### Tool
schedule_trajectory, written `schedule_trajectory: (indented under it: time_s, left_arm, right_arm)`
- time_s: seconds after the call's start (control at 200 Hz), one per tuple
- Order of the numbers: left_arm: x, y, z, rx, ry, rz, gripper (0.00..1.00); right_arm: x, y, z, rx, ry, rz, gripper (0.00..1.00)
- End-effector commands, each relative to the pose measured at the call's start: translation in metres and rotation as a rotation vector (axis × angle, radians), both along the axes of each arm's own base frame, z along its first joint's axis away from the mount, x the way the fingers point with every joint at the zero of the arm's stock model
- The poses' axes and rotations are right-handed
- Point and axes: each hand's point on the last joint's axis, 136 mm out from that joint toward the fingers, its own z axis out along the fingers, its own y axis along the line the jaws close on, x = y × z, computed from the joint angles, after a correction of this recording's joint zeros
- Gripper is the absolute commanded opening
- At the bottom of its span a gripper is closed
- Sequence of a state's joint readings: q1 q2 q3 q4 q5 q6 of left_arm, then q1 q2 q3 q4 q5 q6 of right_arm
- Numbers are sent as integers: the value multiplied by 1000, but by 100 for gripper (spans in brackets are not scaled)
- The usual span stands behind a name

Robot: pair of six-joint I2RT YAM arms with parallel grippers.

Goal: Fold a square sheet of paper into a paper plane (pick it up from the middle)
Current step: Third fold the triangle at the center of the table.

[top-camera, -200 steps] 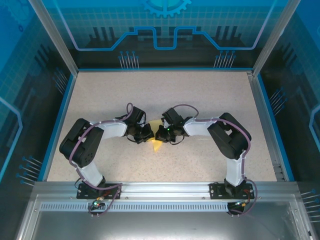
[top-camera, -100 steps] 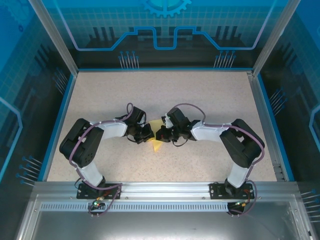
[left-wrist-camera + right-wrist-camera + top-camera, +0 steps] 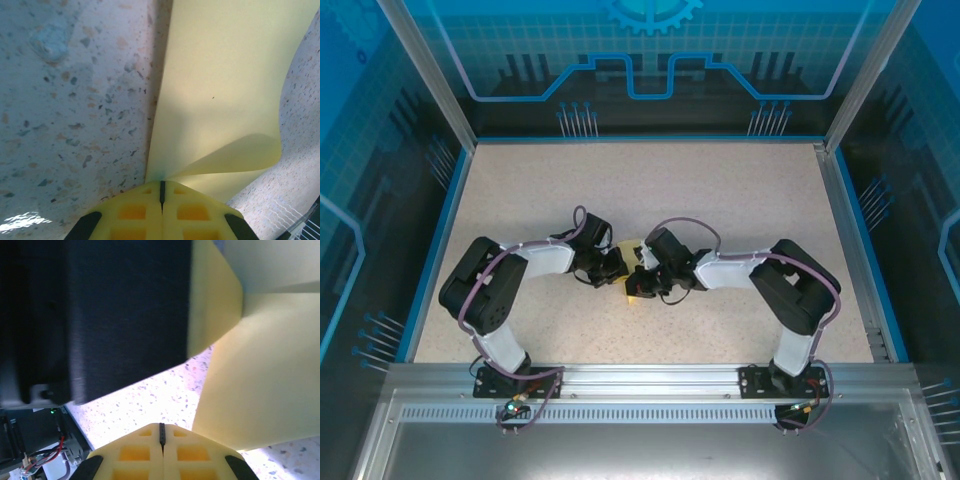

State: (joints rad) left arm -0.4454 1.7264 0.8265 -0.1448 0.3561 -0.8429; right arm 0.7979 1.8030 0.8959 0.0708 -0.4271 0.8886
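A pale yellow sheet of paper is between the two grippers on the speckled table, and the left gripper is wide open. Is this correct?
Not quite: the left gripper is shut, not wide open. In the left wrist view its jaws meet with no gap, pinching the sheet of paper at their tips. The rest is right.

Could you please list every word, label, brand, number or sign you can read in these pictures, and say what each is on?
There is no readable text.
The pale yellow paper is blank.
The yellow pads of the left gripper and the right gripper carry no marking.
The blue back wall bears a gear shape and lines, but no letters.
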Motion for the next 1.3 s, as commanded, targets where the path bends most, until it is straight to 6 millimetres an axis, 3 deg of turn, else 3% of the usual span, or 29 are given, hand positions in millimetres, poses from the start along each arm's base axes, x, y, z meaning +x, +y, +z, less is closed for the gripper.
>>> schedule_trajectory:
  time_s: [0.0, 0.55, 0.63, 0.805, 1.135, 1.291]
  left_arm:
    - [-24, 18, -30, 106, 97, 14, 0]
    - [-23, 18, -29, 108, 98, 15, 0]
    - [-24, 18, -29, 110, 99, 15, 0]
    - [-24, 18, -29, 110, 97, 15, 0]
    - [-24, 18, -29, 110, 96, 17, 0]
    - [-24, 19, -30, 111, 99, 18, 0]
  right_arm:
    - [-12, -6, -20, -52, 34, 29, 0]
    - [-26, -20, -47, -113, 74, 53, 0]
    - [-26, -18, -44, -101, 69, 58, 0]
    - [-23, -9, -19, -24, 4, 87, 0]
    - [-33, -13, -41, -92, 51, 105, 0]
    - [-33, -7, -28, -49, 25, 129, 0]
